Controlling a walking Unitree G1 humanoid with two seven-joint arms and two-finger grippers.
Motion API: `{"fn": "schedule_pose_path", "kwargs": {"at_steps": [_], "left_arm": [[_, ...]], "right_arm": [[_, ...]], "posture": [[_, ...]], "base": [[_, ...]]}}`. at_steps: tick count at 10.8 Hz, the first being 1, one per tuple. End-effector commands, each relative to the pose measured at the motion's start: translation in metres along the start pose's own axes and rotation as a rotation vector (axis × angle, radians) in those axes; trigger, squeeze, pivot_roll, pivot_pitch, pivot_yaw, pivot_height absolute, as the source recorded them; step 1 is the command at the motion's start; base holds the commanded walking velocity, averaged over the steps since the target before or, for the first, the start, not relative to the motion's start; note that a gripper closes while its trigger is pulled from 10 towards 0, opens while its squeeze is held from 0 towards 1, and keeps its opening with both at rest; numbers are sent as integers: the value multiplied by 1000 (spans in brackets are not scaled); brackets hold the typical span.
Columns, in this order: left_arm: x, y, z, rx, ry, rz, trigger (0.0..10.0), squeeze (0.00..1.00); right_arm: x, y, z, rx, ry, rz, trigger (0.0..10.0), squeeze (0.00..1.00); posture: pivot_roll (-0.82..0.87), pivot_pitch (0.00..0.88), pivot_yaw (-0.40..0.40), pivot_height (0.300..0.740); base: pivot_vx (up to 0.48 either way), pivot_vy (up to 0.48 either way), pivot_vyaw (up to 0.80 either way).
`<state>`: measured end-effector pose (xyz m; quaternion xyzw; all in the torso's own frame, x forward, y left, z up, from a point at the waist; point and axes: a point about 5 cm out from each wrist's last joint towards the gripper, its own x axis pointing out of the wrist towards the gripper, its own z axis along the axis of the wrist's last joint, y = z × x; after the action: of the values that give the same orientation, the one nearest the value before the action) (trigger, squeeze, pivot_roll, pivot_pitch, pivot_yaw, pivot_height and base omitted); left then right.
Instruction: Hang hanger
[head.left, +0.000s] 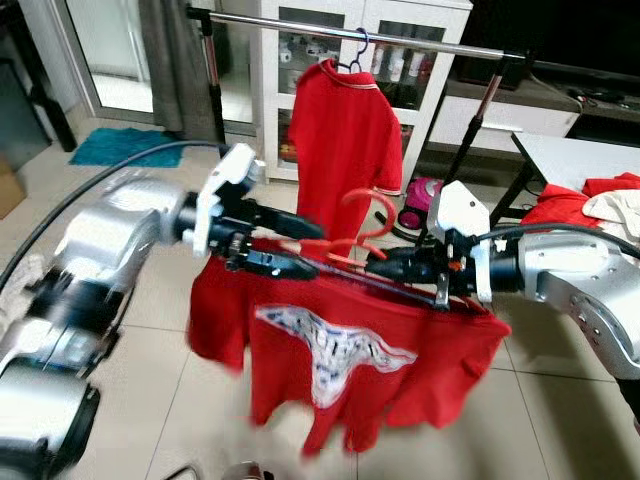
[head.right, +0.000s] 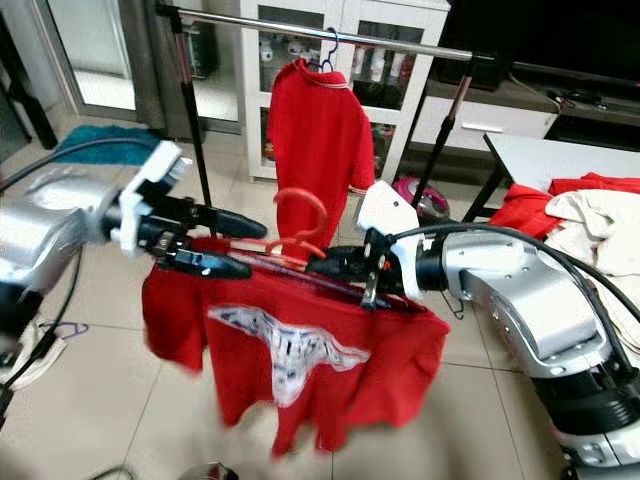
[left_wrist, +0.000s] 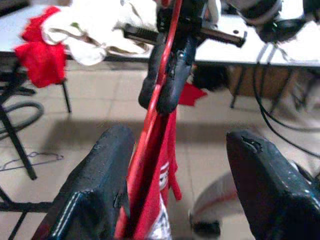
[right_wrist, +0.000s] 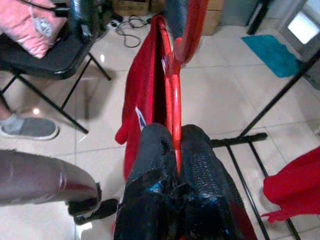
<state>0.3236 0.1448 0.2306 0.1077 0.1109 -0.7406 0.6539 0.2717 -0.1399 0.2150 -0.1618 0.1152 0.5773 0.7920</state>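
Nearest me, my right gripper (right_wrist: 176, 150) has its two rubbery black fingers pinched tight on the thin red hanger (head.left: 350, 245), at the shoulder bar on my right side. My left gripper (left_wrist: 172, 190) stands wide apart around the hanger's other end: one finger (left_wrist: 97, 185) touches the cloth, the other is well apart from it. The hanger carries one red T-shirt (head.left: 340, 365) with a white printed graphic, soft and drooping in mid-air between my arms, its curved hook pointing upward. Beyond it I count one metal clothes rail (head.left: 400, 38), shiny and straight, with a second red shirt (head.left: 345, 140) hanging from it. Glossy pale tiles (head.left: 150, 330) cover the floor.
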Motion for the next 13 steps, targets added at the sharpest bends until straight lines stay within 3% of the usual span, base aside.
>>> {"fn": "schedule_pose_path", "kwargs": {"at_steps": [1,2,3,13], "left_arm": [[5,3,3,32,46,-41,10000,0],[7,4,3,32,54,-53,3255,0],[11,7,4,42,74,-61,0,0],[40,26,-9,145,214,2,0,0]], "right_arm": [[-2,4,3,-18,2,23,10000,0],[-2,5,3,-22,6,30,10000,0],[-2,6,3,-30,21,37,10000,0],[4,7,8,-59,41,54,10000,0]], "posture": [[75,0,-30,740],[73,0,-31,740],[70,0,-30,740],[74,0,-32,740]], "base": [[0,0,0],[0,0,0],[0,0,0],[0,0,0]]}}
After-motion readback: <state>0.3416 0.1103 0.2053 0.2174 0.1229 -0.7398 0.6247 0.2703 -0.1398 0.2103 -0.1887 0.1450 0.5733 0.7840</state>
